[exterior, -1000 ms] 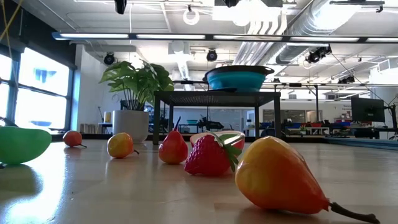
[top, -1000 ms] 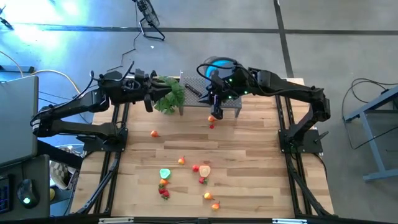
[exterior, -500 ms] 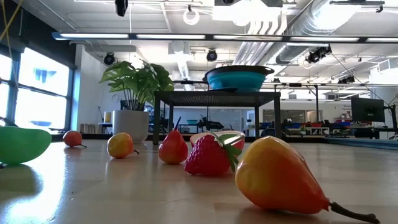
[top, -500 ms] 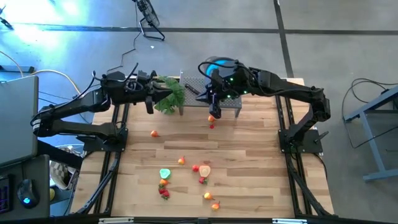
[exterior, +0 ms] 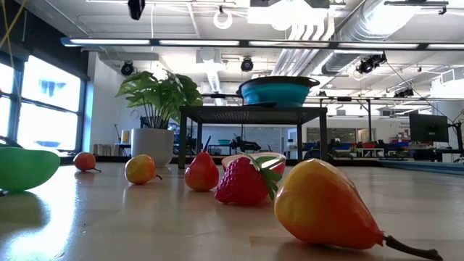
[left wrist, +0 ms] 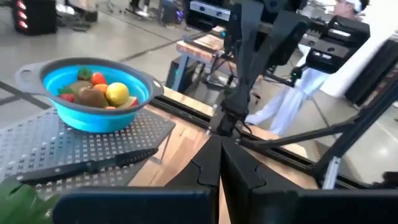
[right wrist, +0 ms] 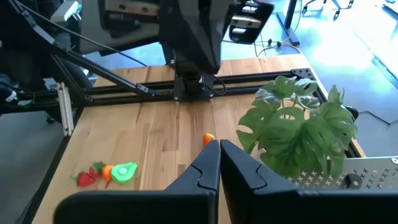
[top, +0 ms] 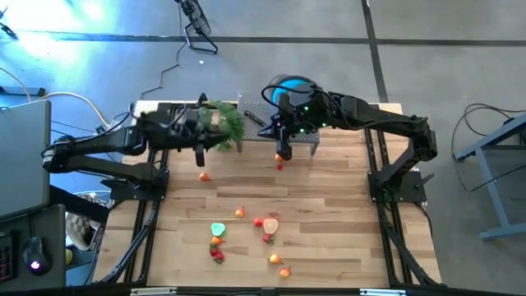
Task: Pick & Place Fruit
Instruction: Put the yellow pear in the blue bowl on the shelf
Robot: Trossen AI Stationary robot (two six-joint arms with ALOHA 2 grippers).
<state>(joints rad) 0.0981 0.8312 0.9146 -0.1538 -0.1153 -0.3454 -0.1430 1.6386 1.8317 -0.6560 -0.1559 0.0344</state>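
The left gripper [left wrist: 219, 163] has its two dark fingers pressed together tip to tip with nothing between them. It hangs above the far left part of the wooden table [top: 329, 238], just beside the green leafy plant [top: 224, 123], and its wrist view looks across to the blue bowl [left wrist: 93, 102].

The right gripper [right wrist: 219, 163] also has its fingers pressed together and empty. In the high view it hangs over the near edge of the perforated metal stand [top: 265, 115] at the far middle of the table, with a small orange fruit [top: 281, 155] and a red one [top: 279, 166] just on the near side of it; whether the tips touch the orange piece cannot be told. Its wrist view looks past the plant to an orange fruit [right wrist: 208, 138] lying on the boards.

The blue bowl sits on top of the stand, beside a black-handled knife [left wrist: 87, 167], and holds several fruits: a yellow one [left wrist: 117, 93], a brown one [left wrist: 92, 97], and red and orange pieces.

The rest of the fruit lies loose on the table. One orange-red piece [top: 204, 175] lies alone toward the left. A loose group lies nearer: an orange piece [top: 240, 212], a green cut half [top: 218, 229], a strawberry [top: 218, 256], a pale cut half [top: 270, 224] and an orange pear shape [top: 275, 260]. The low view shows the strawberry [exterior: 245, 181] behind the big orange pear [exterior: 322, 206].
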